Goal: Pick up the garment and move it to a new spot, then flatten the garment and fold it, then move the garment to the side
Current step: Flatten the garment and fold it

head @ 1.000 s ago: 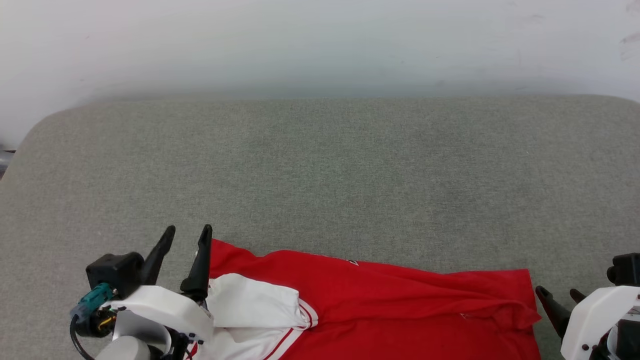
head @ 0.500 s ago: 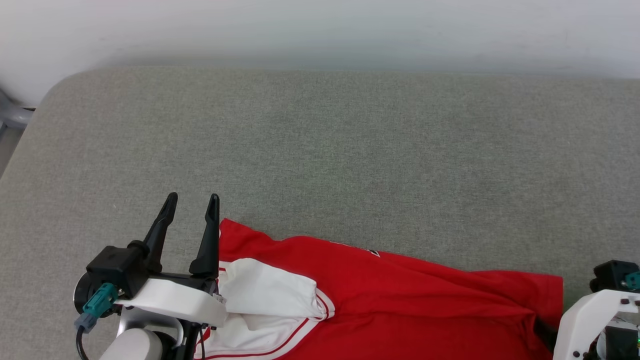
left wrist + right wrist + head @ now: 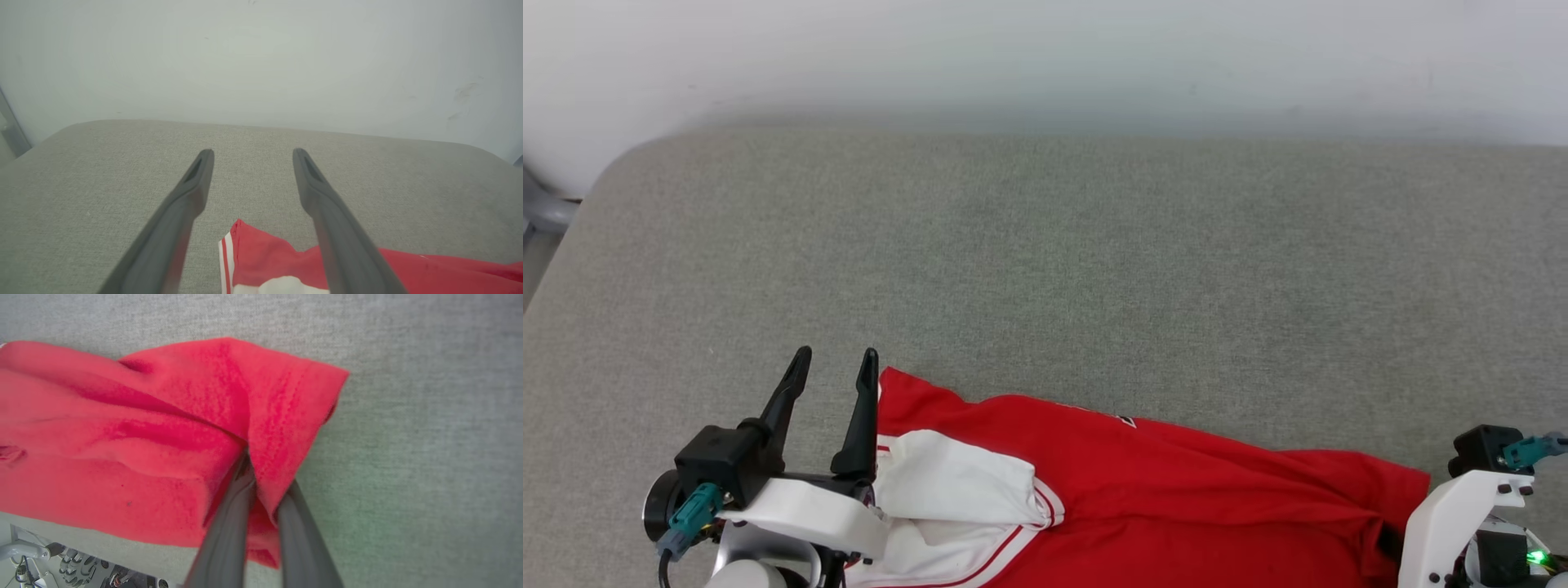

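The garment (image 3: 1176, 490), red with a white striped sleeve, lies crumpled along the near edge of the grey padded table (image 3: 1045, 269). My left gripper (image 3: 837, 353) stands open just left of the garment's left corner, its fingers above the table. In the left wrist view that corner of the garment (image 3: 261, 253) shows low between the open left gripper (image 3: 253, 153) fingers. My right gripper (image 3: 259, 486) is shut on a pinched fold at the garment's (image 3: 143, 428) right edge. In the head view the right gripper (image 3: 1390, 545) is largely hidden by red cloth and its white wrist.
A pale wall (image 3: 1045, 57) runs behind the table's far edge. The table's near edge and robot base parts (image 3: 81, 567) show at the lower left of the right wrist view. Bare grey cloth stretches beyond and on both sides of the garment.
My right gripper moved left onto the garment's right edge and shut on it, bunching the cloth. The left gripper stays open beside the left corner. The head camera shifted.
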Available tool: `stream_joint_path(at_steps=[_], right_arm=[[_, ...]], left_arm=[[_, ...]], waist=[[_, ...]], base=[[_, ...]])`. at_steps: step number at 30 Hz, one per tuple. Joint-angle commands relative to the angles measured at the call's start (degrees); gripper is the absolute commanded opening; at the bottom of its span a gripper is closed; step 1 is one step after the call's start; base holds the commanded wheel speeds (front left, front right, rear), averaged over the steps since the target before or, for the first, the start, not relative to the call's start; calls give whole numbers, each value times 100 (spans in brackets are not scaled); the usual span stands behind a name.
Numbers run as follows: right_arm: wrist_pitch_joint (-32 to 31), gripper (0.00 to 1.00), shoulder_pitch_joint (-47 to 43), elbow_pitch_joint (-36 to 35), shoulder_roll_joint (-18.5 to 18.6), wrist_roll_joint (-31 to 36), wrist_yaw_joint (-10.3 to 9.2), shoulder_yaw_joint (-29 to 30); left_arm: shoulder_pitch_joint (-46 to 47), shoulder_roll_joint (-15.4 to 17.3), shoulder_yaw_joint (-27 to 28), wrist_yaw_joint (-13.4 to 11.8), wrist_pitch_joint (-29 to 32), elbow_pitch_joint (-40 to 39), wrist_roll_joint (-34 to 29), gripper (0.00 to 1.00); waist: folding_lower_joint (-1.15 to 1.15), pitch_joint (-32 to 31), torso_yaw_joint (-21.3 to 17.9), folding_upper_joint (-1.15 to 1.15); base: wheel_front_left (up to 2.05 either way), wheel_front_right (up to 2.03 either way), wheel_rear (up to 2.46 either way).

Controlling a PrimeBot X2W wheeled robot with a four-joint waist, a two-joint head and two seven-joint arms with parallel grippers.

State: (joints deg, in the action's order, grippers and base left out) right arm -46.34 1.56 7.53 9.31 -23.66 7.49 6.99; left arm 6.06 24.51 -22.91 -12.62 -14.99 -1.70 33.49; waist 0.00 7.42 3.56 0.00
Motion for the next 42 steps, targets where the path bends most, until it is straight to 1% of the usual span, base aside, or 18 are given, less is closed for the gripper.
stream_joint_path(at_steps=[1,4,7,10,14,18,20,21,22,24,26,28,30,34,37,42], right_arm=[[22,0,11,-8,22,-47,-1,-28],[-2,0,-39,-185,14,10,-1,61],[-113,0,-176,-337,-1,75,-2,315],[-235,0,-295,-441,22,143,-2,678],[-387,0,-418,-503,31,179,-2,1336],[-529,0,-414,-510,-69,137,-2,1798],[-703,0,-318,-490,-249,-97,-2,1944],[-703,0,-318,-490,-249,-97,-2,1944],[-820,0,-256,-489,-330,-246,-2,2010],[-1163,0,-142,-472,-499,-693,-1,2084],[-1534,0,-60,-481,-593,-1197,-1,2105],[-1848,0,8,-467,-641,-1736,-1,2094],[-2003,0,27,-305,-654,-2369,-1,1938],[-1989,0,82,-29,-652,-3493,-1,1410],[-1815,0,120,89,-652,-3980,-1,893],[-1490,0,364,234,-650,-4402,-1,-9]], left_arm=[[-81,25,9,-12,-23,23,-32,100],[-169,68,-7,-61,-8,66,-61,100],[-261,88,-35,-127,12,58,-107,100],[-348,93,-49,-187,18,28,-109,100],[-445,86,-71,-233,37,8,-80,100],[-515,69,-91,-249,46,10,-65,100],[-550,65,-106,-253,49,15,-44,100],[-550,65,-106,-253,49,15,-44,100],[-556,63,-113,-254,54,16,-39,100],[-550,63,-121,-255,59,18,-30,100],[-531,72,-132,-242,47,-2,-58,100],[-513,67,-139,-236,40,-10,-69,100],[-491,61,-145,-222,35,-6,-70,100],[-448,48,-174,-211,54,19,-50,100],[-397,35,-193,-181,93,27,-24,100],[-248,-6,-200,-116,91,74,-3,100]], waist=[[0,-113,-52,0],[0,-275,-102,0],[0,-401,-138,0],[0,-512,-156,0],[0,-631,-163,0],[0,-712,-180,0],[0,-745,-186,0],[0,-745,-186,0],[0,-752,-184,0],[0,-769,-183,0],[0,-781,-175,0],[0,-792,-152,0],[0,-802,-116,0],[0,-812,-3,0],[0,-772,120,0],[0,-534,335,0]], base=[[0,0,0],[0,0,0],[0,0,0],[0,0,0],[0,0,0],[0,0,0],[0,0,0],[0,0,0],[0,0,0],[0,0,0],[0,0,0],[0,0,0],[0,0,0],[0,0,0],[0,0,0],[0,0,0]])
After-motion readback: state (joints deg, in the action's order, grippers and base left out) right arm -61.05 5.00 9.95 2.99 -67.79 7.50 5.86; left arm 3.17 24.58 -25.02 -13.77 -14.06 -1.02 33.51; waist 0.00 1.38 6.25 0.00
